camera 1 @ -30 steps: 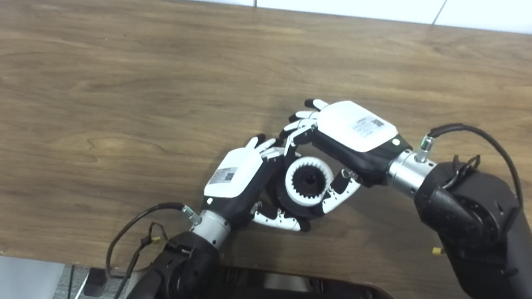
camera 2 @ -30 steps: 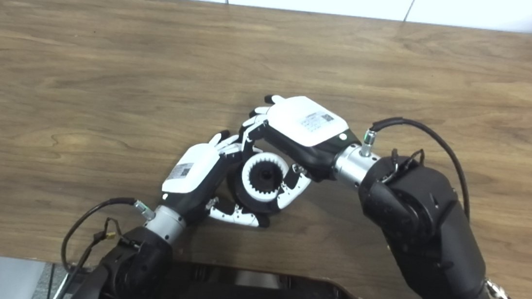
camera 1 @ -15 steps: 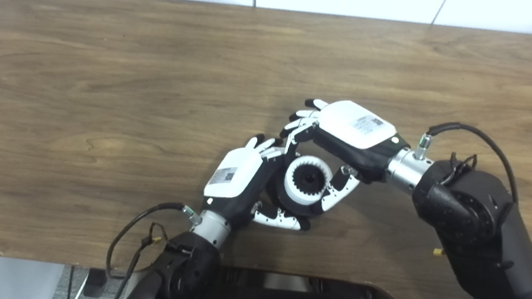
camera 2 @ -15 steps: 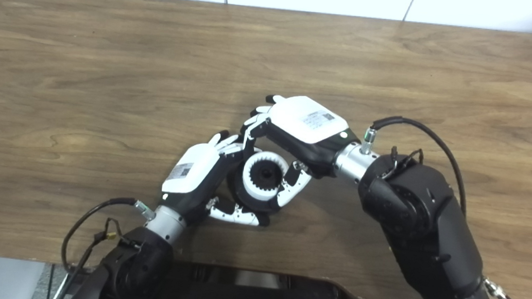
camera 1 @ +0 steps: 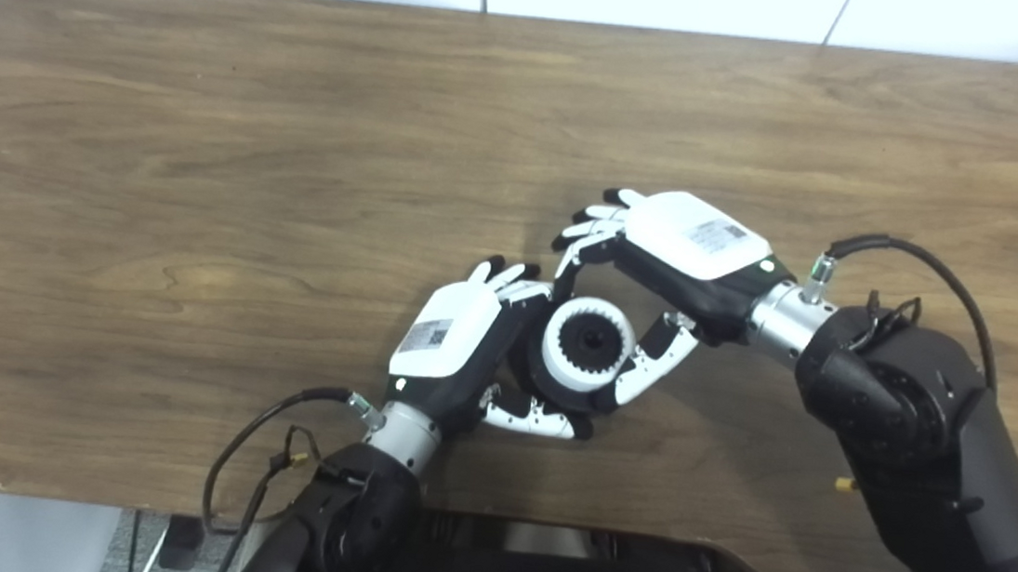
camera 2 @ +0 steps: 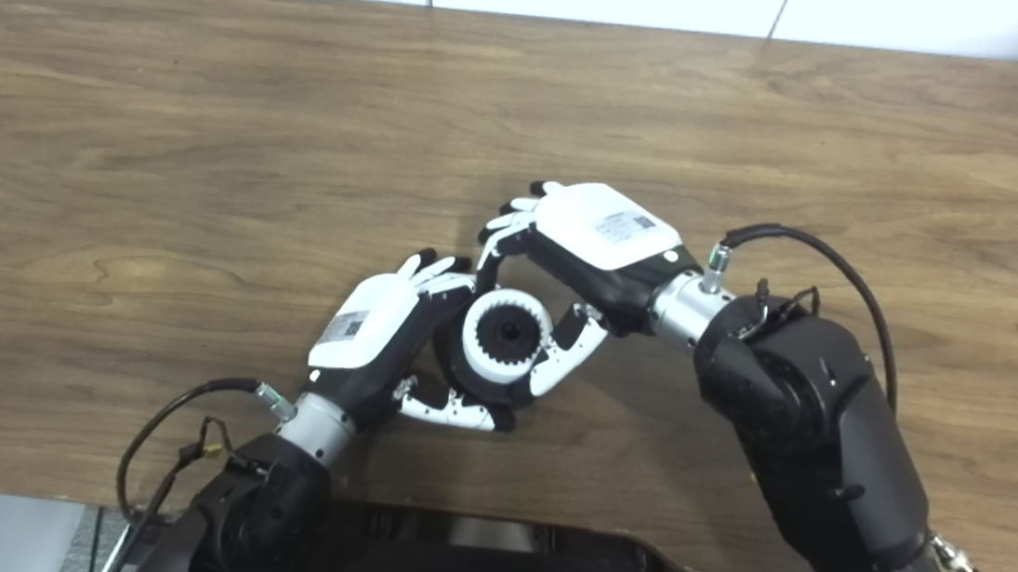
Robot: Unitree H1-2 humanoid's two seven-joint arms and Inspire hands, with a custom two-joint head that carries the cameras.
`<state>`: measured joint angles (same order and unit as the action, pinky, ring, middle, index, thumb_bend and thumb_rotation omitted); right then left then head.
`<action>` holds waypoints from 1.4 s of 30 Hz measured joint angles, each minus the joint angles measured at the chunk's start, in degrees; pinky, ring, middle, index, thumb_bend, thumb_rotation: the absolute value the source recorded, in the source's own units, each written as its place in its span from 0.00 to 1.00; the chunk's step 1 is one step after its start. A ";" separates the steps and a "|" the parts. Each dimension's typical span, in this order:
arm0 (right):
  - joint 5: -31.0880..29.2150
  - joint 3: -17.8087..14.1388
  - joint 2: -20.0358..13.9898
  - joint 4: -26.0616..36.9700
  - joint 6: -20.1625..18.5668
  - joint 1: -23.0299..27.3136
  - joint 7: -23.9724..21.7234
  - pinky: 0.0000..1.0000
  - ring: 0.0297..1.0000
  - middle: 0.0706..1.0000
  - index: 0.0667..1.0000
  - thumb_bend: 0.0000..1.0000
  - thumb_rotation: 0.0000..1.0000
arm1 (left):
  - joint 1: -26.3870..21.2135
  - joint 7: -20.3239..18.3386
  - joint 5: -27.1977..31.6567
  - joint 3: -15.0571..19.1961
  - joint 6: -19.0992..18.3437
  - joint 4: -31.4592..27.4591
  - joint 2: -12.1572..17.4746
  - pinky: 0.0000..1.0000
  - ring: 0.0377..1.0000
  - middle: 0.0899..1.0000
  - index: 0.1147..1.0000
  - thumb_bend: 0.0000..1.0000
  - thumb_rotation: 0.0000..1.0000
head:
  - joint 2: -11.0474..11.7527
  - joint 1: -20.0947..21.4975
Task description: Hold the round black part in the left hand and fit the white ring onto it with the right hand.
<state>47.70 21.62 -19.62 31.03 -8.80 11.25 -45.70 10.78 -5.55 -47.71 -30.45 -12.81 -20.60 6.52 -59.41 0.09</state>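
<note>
White ring [camera 1: 588, 341] with inner teeth, seated on the face of the round black part [camera 1: 560, 392], whose dark hub shows through the ring's centre; the pair sits just above the table [camera 1: 204, 154], near its front edge. Left robot hand [camera 1: 466, 343], on the left of the ring, is clamped on the round black part: its fingers [camera 1: 510, 279] curl over the far side and its thumb [camera 1: 534, 415] wraps beneath. Right robot hand [camera 1: 660, 272], on the right of the ring, arches above it with fingers [camera 1: 584, 237] spread and its thumb [camera 1: 651, 367] lying just beside the ring's right rim; whether the thumb touches the rim cannot be told, and the hand appears to hold nothing. Judged step: the fitting itself looks all but complete, with the ring apparently level on the part. Judged next move: a light, even press to confirm full seating, or a clean retreat of the right robot hand upward and to the right of the ring, without dragging it askew.
</note>
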 measured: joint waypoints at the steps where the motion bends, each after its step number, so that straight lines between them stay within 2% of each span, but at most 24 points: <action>1: 0.17 0.00 -0.01 0.08 -0.05 0.03 -0.21 1.00 0.96 0.89 0.73 1.00 0.35 | 0.00 0.00 -0.01 -0.01 0.00 0.00 0.00 1.00 0.92 0.79 0.42 0.52 0.06 | 0.00 0.00; 7: 0.92 -0.04 0.00 0.27 -0.06 0.22 -0.94 1.00 1.00 0.96 0.75 1.00 0.32 | 0.00 -0.02 -0.03 -0.03 -0.02 0.00 -0.02 1.00 0.92 0.79 0.42 0.52 0.06 | 0.09 0.00; 15: 1.45 -0.40 0.02 0.32 -0.22 0.69 -1.88 1.00 1.00 0.95 0.74 1.00 0.32 | -0.04 -0.03 -0.42 -0.05 -0.04 0.01 -0.01 1.00 0.92 0.79 0.42 0.52 0.06 | 0.26 0.09; 20: 1.74 -1.20 0.03 0.87 -0.39 1.73 -2.66 1.00 1.00 0.95 0.74 1.00 0.31 | -0.43 -0.51 -2.89 -0.14 -0.46 0.02 -0.05 1.00 0.90 0.79 0.43 0.52 0.08 | 0.35 0.00; 21: 1.76 -1.42 0.04 0.92 -0.55 1.85 -2.74 1.00 1.00 0.95 0.74 1.00 0.31 | -0.54 -0.87 -3.55 -0.12 -0.79 0.01 -0.08 1.00 0.90 0.80 0.54 0.69 0.18 | 0.35 0.00; 22: 1.77 -1.61 0.07 0.95 -0.91 1.95 -2.95 1.00 1.00 0.95 0.74 1.00 0.31 | -0.72 -1.20 -4.07 -0.11 -1.17 0.01 -0.12 1.00 0.89 0.80 0.63 0.81 0.25 | 0.53 -0.17; 26: 1.96 -2.33 0.13 1.10 -1.90 2.54 -3.67 1.00 1.00 0.96 0.74 1.00 0.32 | -2.14 -3.27 -6.43 0.12 -2.51 -0.02 -0.62 1.00 0.89 0.83 0.76 0.97 0.33 | 0.70 -0.35; 33: 1.97 -3.28 0.10 1.13 -1.95 3.20 -3.67 1.00 1.00 0.95 0.74 1.00 0.33 | -4.77 -7.81 -7.85 2.01 -5.03 -0.08 -2.02 0.99 0.91 0.89 0.89 1.00 0.42 | 0.97 -0.53; 42: 2.00 -3.99 0.11 1.13 -2.21 3.15 -3.64 1.00 1.00 0.95 0.74 1.00 0.31 | -7.49 -13.86 -6.73 4.55 -6.62 -0.38 -2.20 1.00 0.96 0.93 0.92 1.00 0.38 | 1.58 -1.41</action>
<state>49.70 17.63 -19.51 32.15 -11.01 14.40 -49.34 3.28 -19.42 -54.44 -25.91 -19.43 -20.98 4.33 -57.83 -1.32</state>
